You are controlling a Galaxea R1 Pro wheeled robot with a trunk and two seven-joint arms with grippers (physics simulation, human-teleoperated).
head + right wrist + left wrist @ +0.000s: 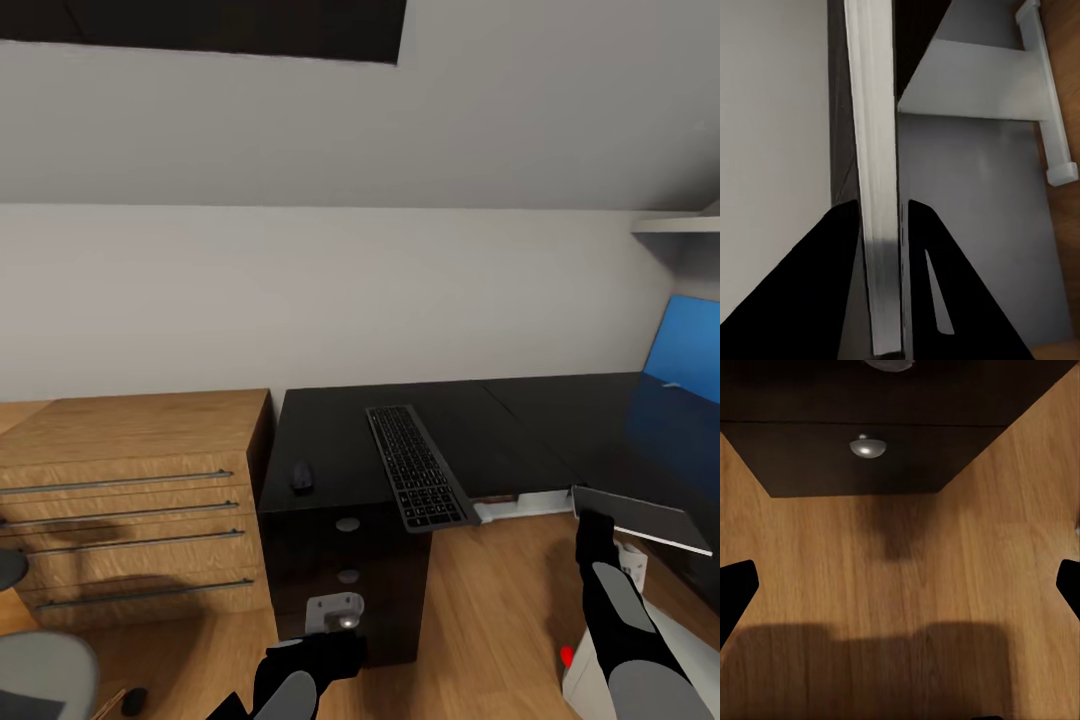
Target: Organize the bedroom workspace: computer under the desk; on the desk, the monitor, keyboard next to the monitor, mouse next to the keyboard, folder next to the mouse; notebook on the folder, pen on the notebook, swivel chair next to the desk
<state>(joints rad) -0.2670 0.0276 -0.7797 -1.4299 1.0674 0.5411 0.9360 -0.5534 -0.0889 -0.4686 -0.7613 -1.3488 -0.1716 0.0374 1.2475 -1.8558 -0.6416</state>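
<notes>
Holding a grey slab at the desk's edge

Gripping a thin grey slab (640, 520) by its near end, the right gripper (594, 528) keeps it flat, just beside the desk (520, 430), at its front edge. The right wrist view shows what the head view cannot: both black fingers (832, 285) pressed on either side of the slab's pale edge (877, 187), jaws narrow around it. I cannot tell whether the slab is the notebook or the folder.

On the desk, the keyboard (418, 465) lies with its near end jutting past the front edge, above the drawer unit (345, 585). The mouse (302, 476) rests near the desk's left edge, apart from the keyboard. A blue panel (690, 345) stands at the desk's far right.

Low in front of the drawer unit hangs the left gripper (335, 625). The left wrist view shows its fingertips (736, 589) spread wide over bare wood floor (900, 585), with a silver knob (867, 448) on the unit ahead. A wood chest (130, 500) stands just beside the desk's left end.
</notes>
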